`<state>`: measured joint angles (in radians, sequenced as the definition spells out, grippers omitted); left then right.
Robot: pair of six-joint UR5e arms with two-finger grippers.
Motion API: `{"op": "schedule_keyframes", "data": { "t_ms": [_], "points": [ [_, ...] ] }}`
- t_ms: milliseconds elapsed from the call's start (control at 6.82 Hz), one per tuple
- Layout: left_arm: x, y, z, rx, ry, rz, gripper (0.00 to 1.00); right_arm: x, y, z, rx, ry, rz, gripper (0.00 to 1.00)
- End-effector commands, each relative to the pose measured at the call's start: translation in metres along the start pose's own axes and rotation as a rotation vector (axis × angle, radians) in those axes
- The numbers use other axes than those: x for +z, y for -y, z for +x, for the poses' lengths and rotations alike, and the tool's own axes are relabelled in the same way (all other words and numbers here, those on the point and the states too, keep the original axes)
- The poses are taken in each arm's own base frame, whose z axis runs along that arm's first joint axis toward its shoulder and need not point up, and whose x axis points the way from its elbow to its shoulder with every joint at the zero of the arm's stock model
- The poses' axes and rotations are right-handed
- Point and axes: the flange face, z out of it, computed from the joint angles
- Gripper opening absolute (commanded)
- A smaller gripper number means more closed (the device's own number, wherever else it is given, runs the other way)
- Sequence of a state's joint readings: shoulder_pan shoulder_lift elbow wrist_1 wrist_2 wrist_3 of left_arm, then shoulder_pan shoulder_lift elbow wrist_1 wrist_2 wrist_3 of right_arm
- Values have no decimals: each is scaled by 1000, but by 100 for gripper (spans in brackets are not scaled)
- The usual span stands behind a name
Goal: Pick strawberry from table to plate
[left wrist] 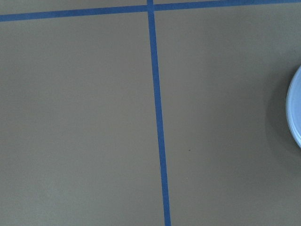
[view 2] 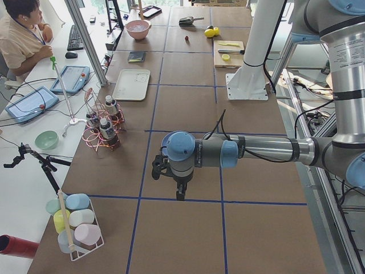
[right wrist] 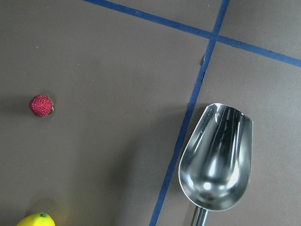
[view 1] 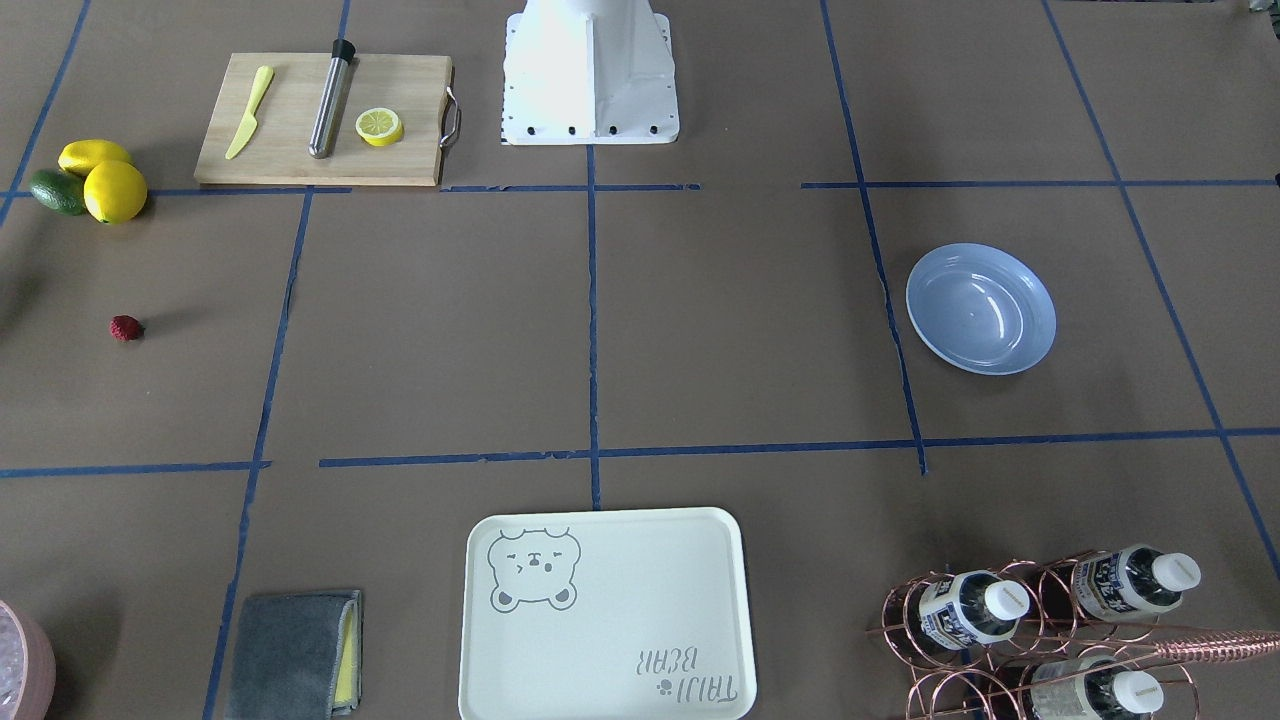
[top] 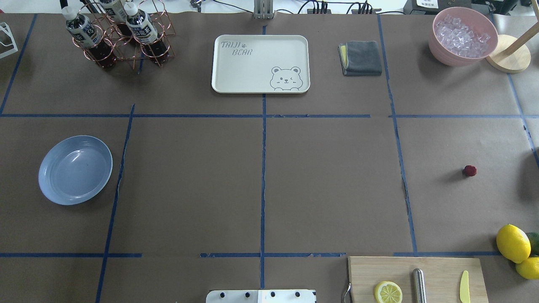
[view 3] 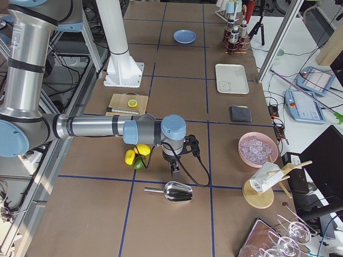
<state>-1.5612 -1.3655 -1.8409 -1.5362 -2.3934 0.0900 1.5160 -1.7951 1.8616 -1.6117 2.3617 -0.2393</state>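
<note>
The strawberry [view 1: 125, 328] [top: 470, 170], small and dark red, lies alone on the table [top: 328, 181] on the robot's right side. It also shows in the right wrist view [right wrist: 41, 105]. The light-blue plate [view 1: 981, 308] [top: 75, 169] sits empty on the robot's left side, and its rim [left wrist: 295, 117] enters the left wrist view. Only the side views show the grippers. My right gripper [view 3: 174, 170] hangs over the table near the lemons, and my left gripper [view 2: 180, 191] hangs over bare paper. I cannot tell whether either is open or shut.
A cutting board [top: 417, 277] holds a lemon half [top: 388, 292], a steel rod and a yellow knife. Lemons [top: 513, 243] lie beside it, and a metal scoop [right wrist: 216, 160] lies near the strawberry. At the far edge stand a bear tray [top: 260, 63], a cloth [top: 361, 58], an ice bowl [top: 463, 35] and a bottle rack [top: 118, 33].
</note>
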Motion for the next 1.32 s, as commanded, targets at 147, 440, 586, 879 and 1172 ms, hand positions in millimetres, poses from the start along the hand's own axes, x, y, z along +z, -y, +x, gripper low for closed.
{"op": "schedule_keyframes", "data": {
  "t_ms": [147,440,586,879,1172],
  "points": [
    [0,0,-6,55,78,24,100,2,6,-3,-8,2,-6,100],
    [2,-7,-11,104,91,21,100,3,2,-4,-4,18,-5,100],
    [-2,-7,-8,113,93,29,100,7,-5,-3,3,36,-7,100],
    [0,1,-5,120,86,33,100,9,-9,-2,-8,36,-10,100],
    [-6,-1,4,150,26,64,100,10,-10,-11,13,126,8,100]
  ]
}}
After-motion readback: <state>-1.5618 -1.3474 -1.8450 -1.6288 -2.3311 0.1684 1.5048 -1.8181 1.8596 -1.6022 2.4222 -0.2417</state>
